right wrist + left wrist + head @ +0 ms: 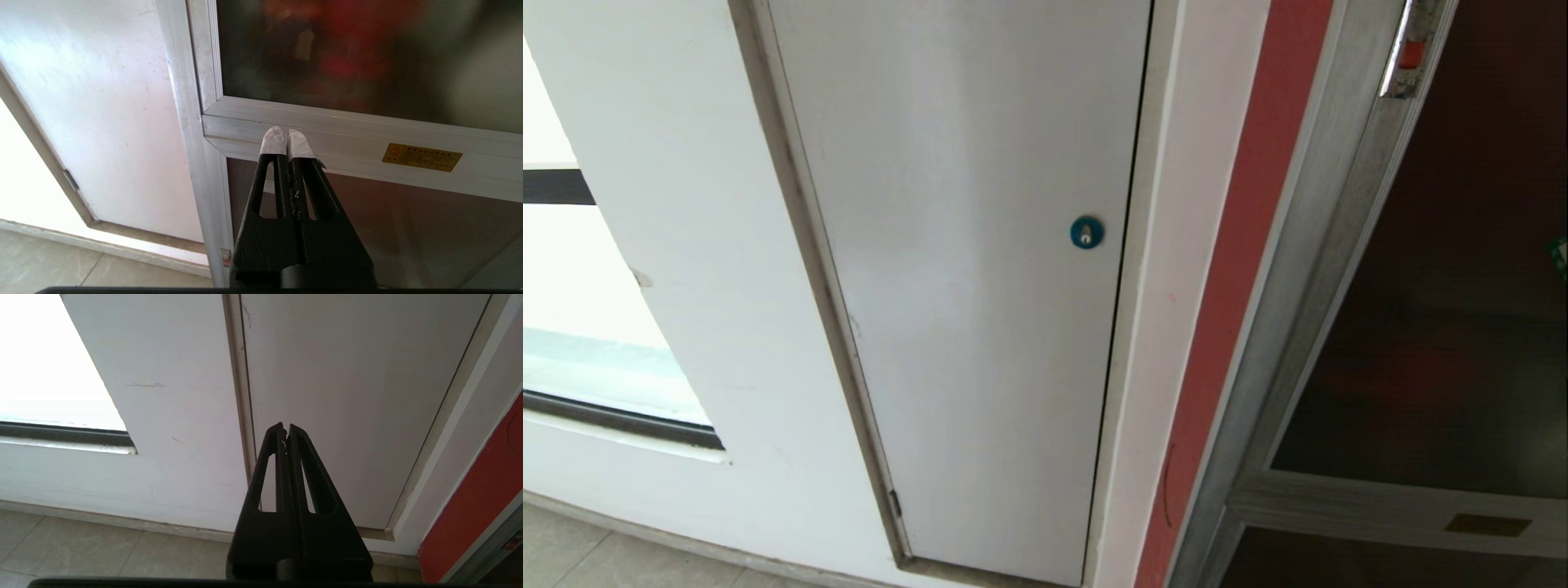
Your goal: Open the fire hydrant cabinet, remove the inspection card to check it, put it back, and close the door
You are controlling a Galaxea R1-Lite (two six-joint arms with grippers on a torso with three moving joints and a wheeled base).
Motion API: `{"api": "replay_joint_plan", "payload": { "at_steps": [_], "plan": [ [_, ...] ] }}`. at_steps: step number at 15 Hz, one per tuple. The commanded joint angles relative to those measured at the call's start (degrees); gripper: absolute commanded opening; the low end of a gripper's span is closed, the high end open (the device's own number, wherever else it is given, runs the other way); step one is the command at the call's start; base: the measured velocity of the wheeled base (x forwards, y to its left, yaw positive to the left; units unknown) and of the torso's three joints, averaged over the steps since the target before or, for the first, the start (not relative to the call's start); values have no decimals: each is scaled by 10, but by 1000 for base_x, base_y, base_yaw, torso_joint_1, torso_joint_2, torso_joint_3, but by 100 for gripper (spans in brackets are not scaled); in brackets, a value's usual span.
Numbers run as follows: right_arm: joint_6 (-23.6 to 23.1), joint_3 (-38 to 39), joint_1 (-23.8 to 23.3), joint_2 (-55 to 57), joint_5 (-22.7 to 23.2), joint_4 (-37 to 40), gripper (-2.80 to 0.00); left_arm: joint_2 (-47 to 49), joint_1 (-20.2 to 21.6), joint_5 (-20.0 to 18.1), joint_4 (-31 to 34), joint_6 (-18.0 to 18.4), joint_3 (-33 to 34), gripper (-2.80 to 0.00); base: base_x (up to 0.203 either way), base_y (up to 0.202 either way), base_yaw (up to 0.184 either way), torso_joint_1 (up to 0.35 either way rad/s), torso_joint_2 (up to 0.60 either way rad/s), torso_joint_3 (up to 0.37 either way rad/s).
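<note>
cabinet: fire hydrant cabinet [1339, 269] at far right of head view, brushed silver frame, dark reddish glass; closed.
door: door [1462, 269] shut in the cabinet frame, dark glass, small red latch [1411, 54] at its upper left frame edge; green-edged sticker [1560, 257] just showing at the picture's right border.
lower panel: shorter dark panel [367, 220] below the door, separated by a silver crossbar [347, 134]; orange label [422, 157] on that crossbar.
card: inspection card not made out; only red and pale blurs behind the door glass.
grey door: plain grey-white flush door [964, 269] left of the cabinet, round blue lock [1086, 232] near its cabinet-side edge; red wall strip [1241, 269] between it and the cabinet frame.
left gripper: left gripper [285, 426] facing the lower part of the grey door, well apart from the cabinet; fingers pressed together, nothing between them.
right gripper: right gripper [287, 130] pointing at the cabinet crossbar near its left upright; white-taped fingertips [273, 141] together, empty; contact with frame can't tell.
window: bright window [572, 269] further left of the grey door.
floor: tiled floor [81, 551] below the wall.
</note>
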Motion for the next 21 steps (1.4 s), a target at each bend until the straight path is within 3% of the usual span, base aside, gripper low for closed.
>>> {"api": "replay_joint_plan", "payload": {
  "at_steps": [1, 15, 18, 21],
  "plan": [
    [0, 0, 0, -2, 0, 0, -280, 1, 0, 0, 0, 0, 4, -280, 0, 0, 0, 0, 0, 0],
    [-4, -9, 0, -2, -1, 3, -280, 1, 0, 0, 0, 0, 4, -280, 0, 0, 0, 0, 0, 0],
    [-4, -84, 0, 0, 3, 30, -280, 1, 0, 0, 0, 0, 4, -280, 0, 0, 0, 0, 0, 0],
    [-3, -191, 0, 72, 40, 81, -280, 1, 0, 0, 0, 0, 4, -280, 0, 0, 0, 0, 0, 0]
  ]
}}
